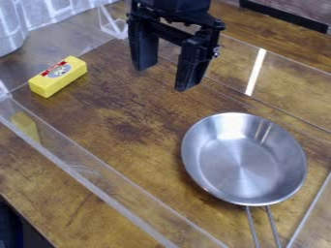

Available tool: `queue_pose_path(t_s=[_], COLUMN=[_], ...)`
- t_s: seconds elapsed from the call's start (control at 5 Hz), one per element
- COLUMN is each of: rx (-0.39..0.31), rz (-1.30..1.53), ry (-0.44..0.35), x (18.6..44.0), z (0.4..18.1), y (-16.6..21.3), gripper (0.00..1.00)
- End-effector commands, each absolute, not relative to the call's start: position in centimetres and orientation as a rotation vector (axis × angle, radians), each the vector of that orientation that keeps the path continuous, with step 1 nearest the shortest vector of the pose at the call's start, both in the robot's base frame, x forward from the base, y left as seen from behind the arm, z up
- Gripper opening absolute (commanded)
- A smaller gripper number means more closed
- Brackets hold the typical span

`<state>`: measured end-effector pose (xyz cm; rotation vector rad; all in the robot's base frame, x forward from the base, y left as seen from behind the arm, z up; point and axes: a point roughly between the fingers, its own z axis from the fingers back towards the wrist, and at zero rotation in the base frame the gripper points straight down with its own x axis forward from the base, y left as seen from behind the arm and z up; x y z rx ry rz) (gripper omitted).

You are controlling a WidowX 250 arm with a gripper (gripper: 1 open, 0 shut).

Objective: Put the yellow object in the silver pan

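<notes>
Here the yellow object (58, 77) lay on the wooden worktop (123, 126) at the left of the view, a small rectangular block, bright yellow, with a red-and-white label on its upper face. It rested flat, long axis running diagonally, near the left edge. The silver pan (243, 159) sat at the lower right, round, shallow and shiny, its bowl empty, with a thin metal handle reaching toward the bottom edge. Block and pan were well apart. The black gripper (167, 66) hung at top centre, pointing down at the worktop, between the block and the pan but nearer the far side. Its fingers (192, 66) stood wide apart and held nothing. A clear plastic wall (72, 160) ran diagonally across the lower left.
</notes>
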<state>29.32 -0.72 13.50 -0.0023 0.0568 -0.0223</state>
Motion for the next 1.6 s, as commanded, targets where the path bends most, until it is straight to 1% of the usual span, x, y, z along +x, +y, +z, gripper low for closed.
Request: queue_pose_path(t_s=[0.0,0.8,1.4], rx=[-0.001,0.006,0.008], rz=[-0.038,-0.102,-0.135], ry=[0.072,0.128,0.16], x=[29.2,28.4,28.0], z=[13.0,11.6,10.3], y=[-0.4,3.0,4.8], gripper=[1.0,1.0,1.0])
